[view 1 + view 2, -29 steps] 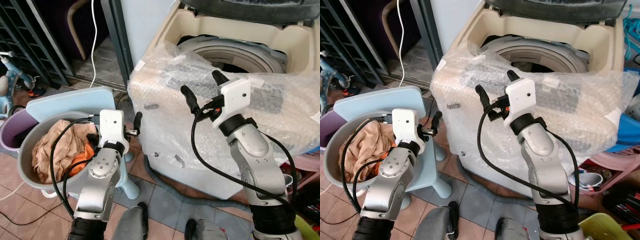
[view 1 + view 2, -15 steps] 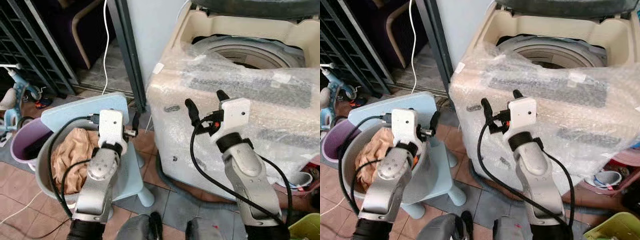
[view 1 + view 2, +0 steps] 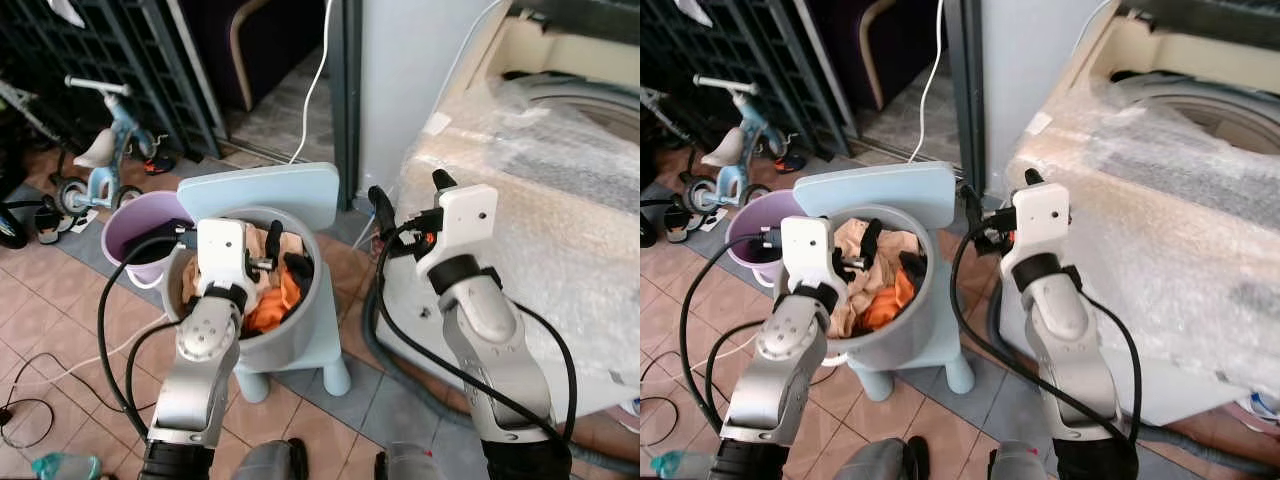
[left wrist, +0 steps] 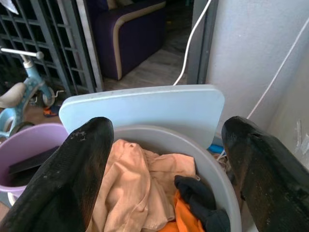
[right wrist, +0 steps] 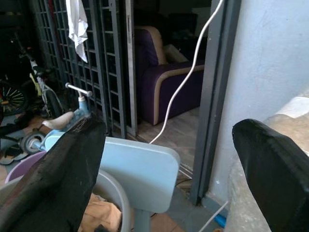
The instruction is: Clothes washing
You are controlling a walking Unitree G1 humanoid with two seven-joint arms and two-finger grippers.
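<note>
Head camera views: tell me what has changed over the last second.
The camera swung left, from the washing machine toward the grey basin of clothes, now left of centre. The left gripper hovers open over the basin; the right gripper stays open, raised beside the machine. Nothing was grasped; the clothes lie as before.

My arms: silver cast segments, black elbow collars, white boxy wrist housings. Left gripper [image 3: 272,243] and right gripper [image 3: 408,190]: long black fingers, matte, scuffed. Looping black cables run along both forearms.
</note>
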